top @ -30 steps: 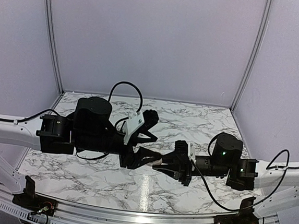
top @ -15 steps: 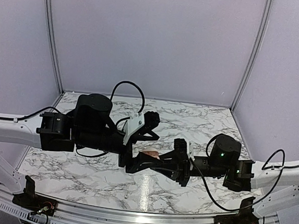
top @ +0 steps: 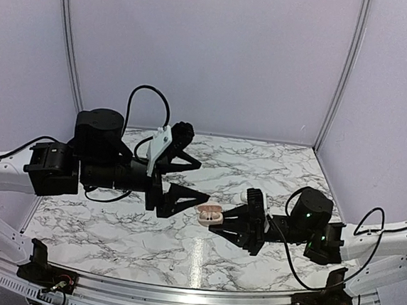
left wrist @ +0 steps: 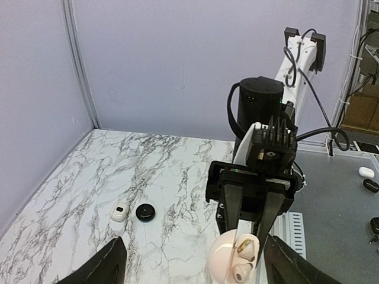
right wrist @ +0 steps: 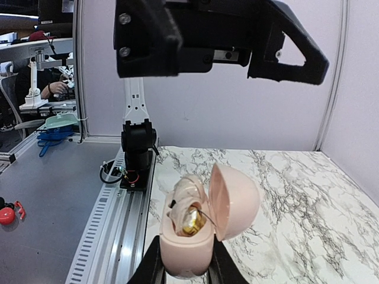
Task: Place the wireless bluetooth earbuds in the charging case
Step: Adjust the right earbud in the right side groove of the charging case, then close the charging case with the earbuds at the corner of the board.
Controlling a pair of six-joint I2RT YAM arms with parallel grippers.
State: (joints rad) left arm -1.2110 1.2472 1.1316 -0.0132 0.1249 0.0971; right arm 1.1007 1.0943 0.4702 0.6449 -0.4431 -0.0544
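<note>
Charging case [top: 210, 213] w/ lid up, squeezed tight between r. gripper [top: 216, 222] jaws, l. gripper [top: 202, 181] jaws spread wide, case just past their tips, black puck [left wrist: 145, 212] & white piece [left wrist: 119, 211] well apart from both.

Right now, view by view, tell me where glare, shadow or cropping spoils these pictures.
Top external: a glare streak on the table near the charging case; the left gripper is black with little detail. Left wrist: sharp, but the bottom edge crops the case. Right wrist: case evenly lit, the left gripper above it nearly silhouetted.
</note>
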